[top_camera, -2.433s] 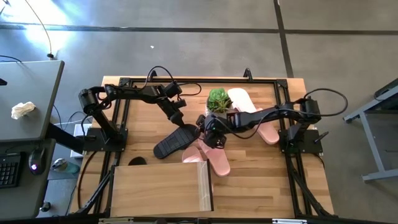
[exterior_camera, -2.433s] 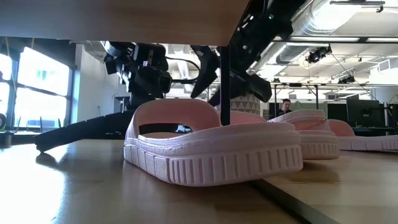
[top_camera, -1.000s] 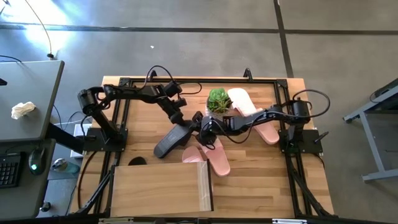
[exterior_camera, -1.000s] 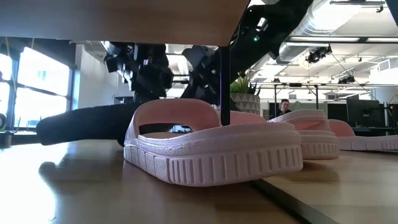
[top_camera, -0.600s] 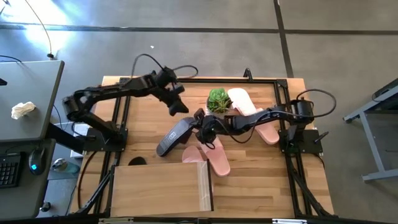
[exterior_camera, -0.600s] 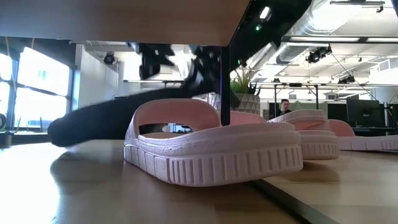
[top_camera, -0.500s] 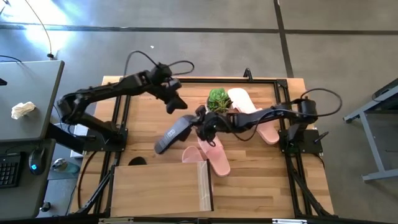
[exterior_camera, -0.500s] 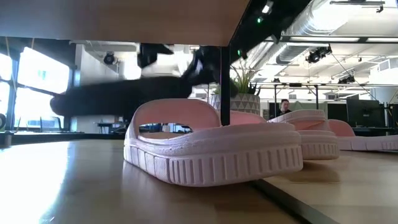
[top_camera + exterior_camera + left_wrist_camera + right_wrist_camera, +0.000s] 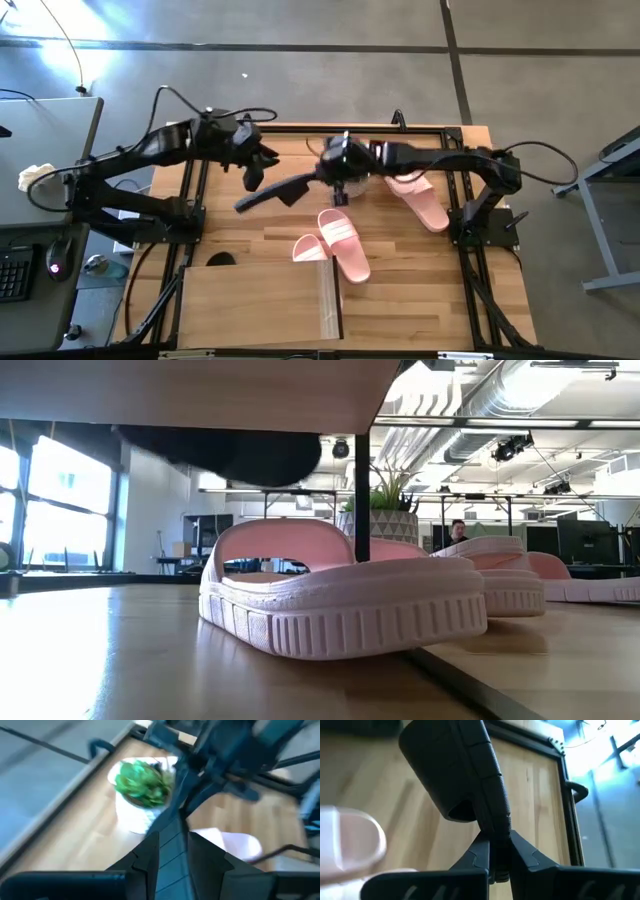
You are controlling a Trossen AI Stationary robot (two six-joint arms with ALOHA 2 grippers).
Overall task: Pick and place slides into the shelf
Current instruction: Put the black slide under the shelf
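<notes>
A black slide (image 9: 285, 190) hangs in the air over the far middle of the table, held by my right gripper alone; the low view shows it high above the tabletop (image 9: 230, 455). My left gripper (image 9: 252, 180) is part open and holds nothing, my right gripper (image 9: 322, 177) is shut on its right end. Two pink slides (image 9: 345, 245) lie soles down beside the shelf (image 9: 260, 305), and another pink slide (image 9: 425, 205) lies at the far right. My left gripper has nothing between its two fingers, coming slanting down from the table's far left. The slide hangs from the other gripper, clear of the table. My right gripper pinches the end rim of the slide's sole (image 9: 492, 832) between its fingertips, slanting down from the right and along the slide. The strap (image 9: 455, 780) lies just past the fingers, and the slide is lifted clear.
A potted green plant (image 9: 142, 782) stands at the far middle, right beside the right gripper. The shelf takes up the near left of the table. A dark shape (image 9: 220, 258) lies just beyond the shelf's far left corner.
Both grippers have risen and gone toward the table's far edge, the left one also leftward, and both have rolled. The black slide has come off the table and now hangs clear, turned to lie more left to right.
</notes>
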